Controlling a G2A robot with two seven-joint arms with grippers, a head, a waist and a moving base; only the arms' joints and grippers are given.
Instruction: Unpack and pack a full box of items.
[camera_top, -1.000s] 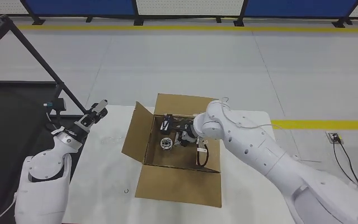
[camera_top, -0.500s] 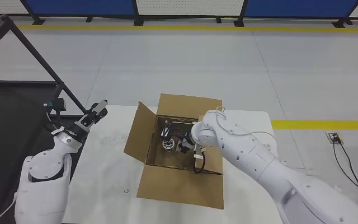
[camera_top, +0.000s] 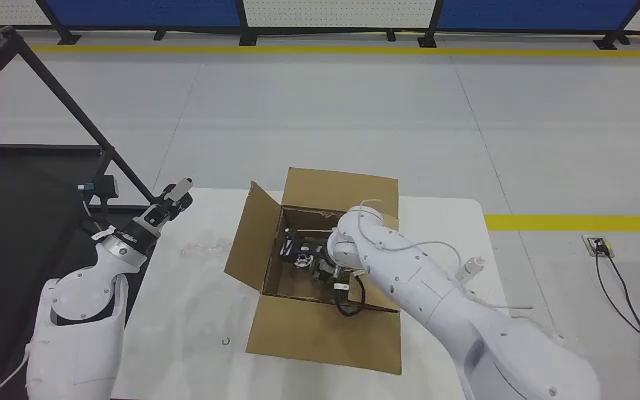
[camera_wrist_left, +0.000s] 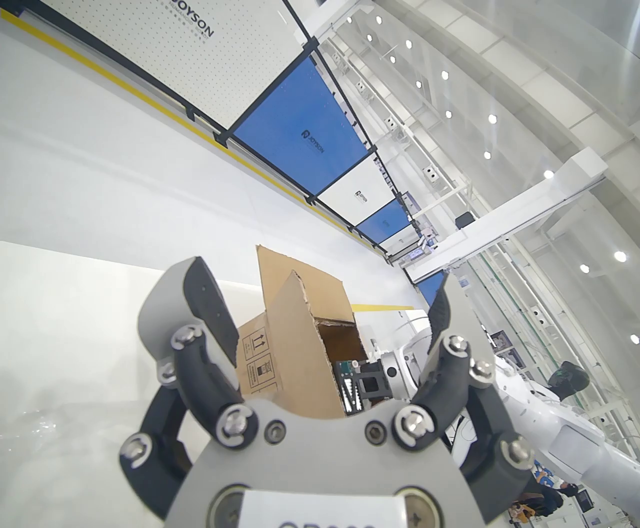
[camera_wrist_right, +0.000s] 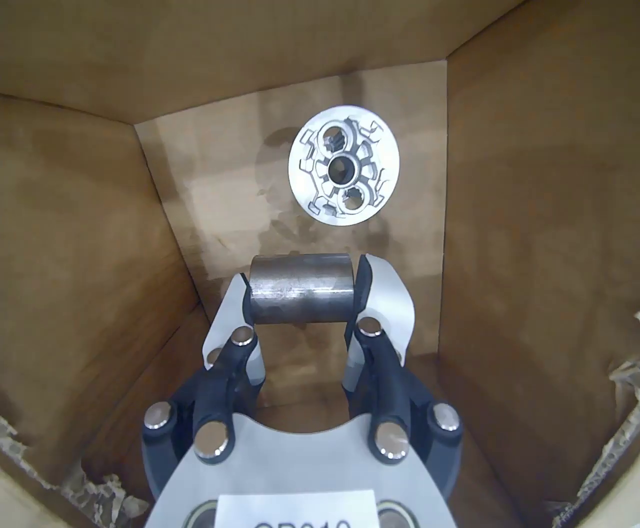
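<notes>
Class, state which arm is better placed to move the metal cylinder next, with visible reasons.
Right, probably: the right pincer is inside the cardboard box, shut on the metal cylinder. The left pincer hangs open, empty, outside the box.

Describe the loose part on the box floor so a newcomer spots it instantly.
Find the open cardboard box on the white table. On its floor lies a flat silver disc. Unlike the plain dark cylinder in the right claw, it is thin, bright and pierced with holes.
</notes>
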